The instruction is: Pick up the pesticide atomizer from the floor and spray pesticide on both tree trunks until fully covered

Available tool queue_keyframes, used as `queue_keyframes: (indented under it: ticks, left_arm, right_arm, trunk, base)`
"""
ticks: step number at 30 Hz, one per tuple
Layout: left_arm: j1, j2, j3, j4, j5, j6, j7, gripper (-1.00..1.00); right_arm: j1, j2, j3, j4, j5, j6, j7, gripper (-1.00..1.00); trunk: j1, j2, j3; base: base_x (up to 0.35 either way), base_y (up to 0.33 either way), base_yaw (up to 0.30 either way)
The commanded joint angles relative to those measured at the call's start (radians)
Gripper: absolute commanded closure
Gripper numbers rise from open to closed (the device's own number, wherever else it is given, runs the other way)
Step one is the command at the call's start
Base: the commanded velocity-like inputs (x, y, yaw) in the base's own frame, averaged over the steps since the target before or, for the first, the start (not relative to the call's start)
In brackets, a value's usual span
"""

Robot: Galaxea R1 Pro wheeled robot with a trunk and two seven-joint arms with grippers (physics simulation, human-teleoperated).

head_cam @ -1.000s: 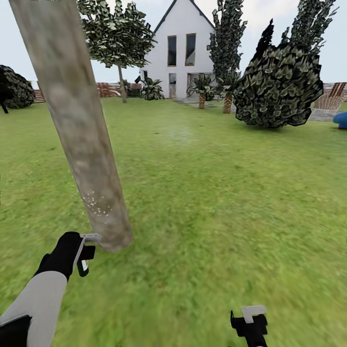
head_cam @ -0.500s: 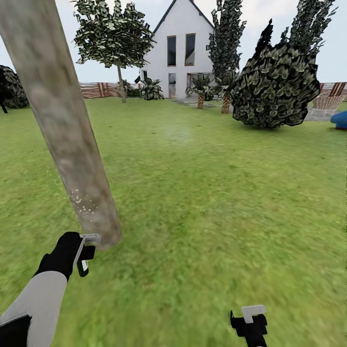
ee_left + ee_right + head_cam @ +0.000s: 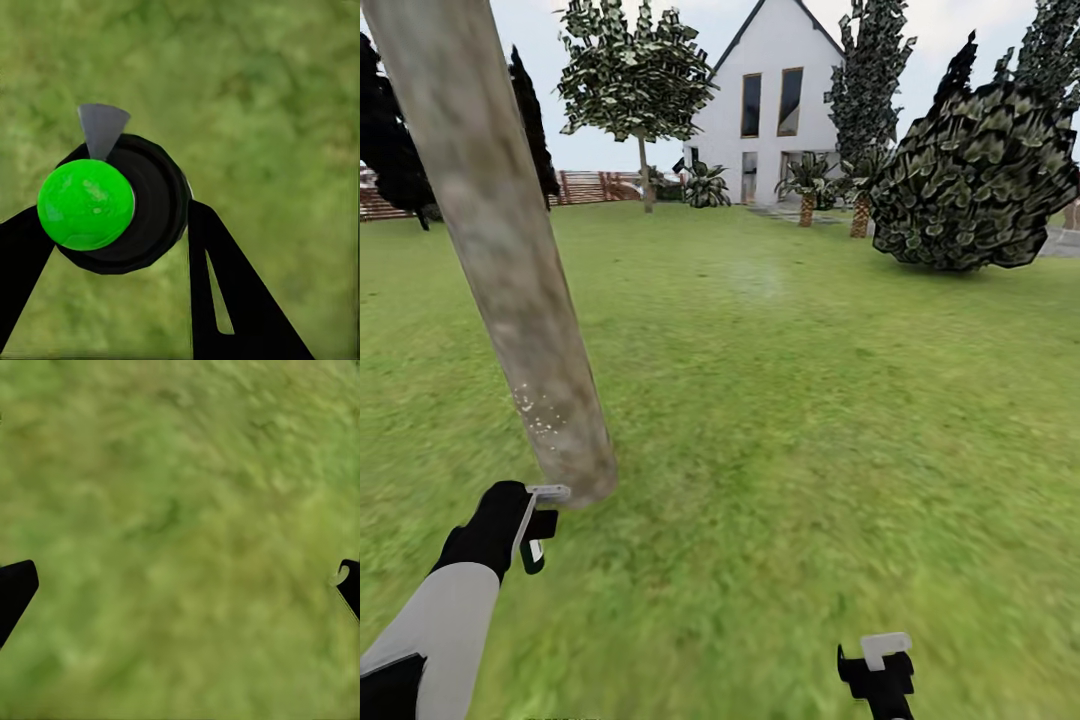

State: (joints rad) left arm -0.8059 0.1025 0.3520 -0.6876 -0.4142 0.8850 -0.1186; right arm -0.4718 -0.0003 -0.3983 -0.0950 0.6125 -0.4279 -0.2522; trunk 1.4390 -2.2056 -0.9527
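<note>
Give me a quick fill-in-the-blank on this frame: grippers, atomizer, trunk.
1. The left gripper is shut on the ____, a black body with a green ball on it.
2. White spray specks sit low on the tree trunk, just above the ____ gripper in the head view.
3. The right gripper has its jaws wide ____, with nothing but grass between them.

Missing words: atomizer; left; open

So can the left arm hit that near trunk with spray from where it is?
Probably yes: the left gripper holds the atomizer just short of the trunk, nothing between, and white specks already dot the bark.
</note>
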Motion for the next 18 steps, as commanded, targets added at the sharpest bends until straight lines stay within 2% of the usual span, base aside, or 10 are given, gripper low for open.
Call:
queue_keyframes:
  ticks: [1,6,18]
  left_arm:
    - [-0.001,-0.001,0.003,-0.001,-0.011,0.003,-0.01,1.0]
    - [-0.001,-0.001,0.003,-0.001,-0.011,0.003,-0.01,1.0]
    - [-0.001,-0.001,0.007,-0.001,-0.011,0.003,-0.01,1.0]
  right_arm:
    - [-0.001,0.0,-0.007,0.001,0.01,-0.003,-0.004,-1.0]
    - [-0.001,0.0,-0.007,0.001,0.01,-0.003,-0.003,-1.0]
    - [-0.001,-0.001,-0.007,0.001,0.01,-0.003,-0.004,-1.0]
  trunk:
    - [0.0,0.0,-0.001]
    - [0.0,0.0,-0.001]
    - [0.0,0.0,-0.001]
  base:
    - [0.074,-0.277,0.262]
    - [0.088,-0.277,0.228]
    - [0.134,-0.276,0.019]
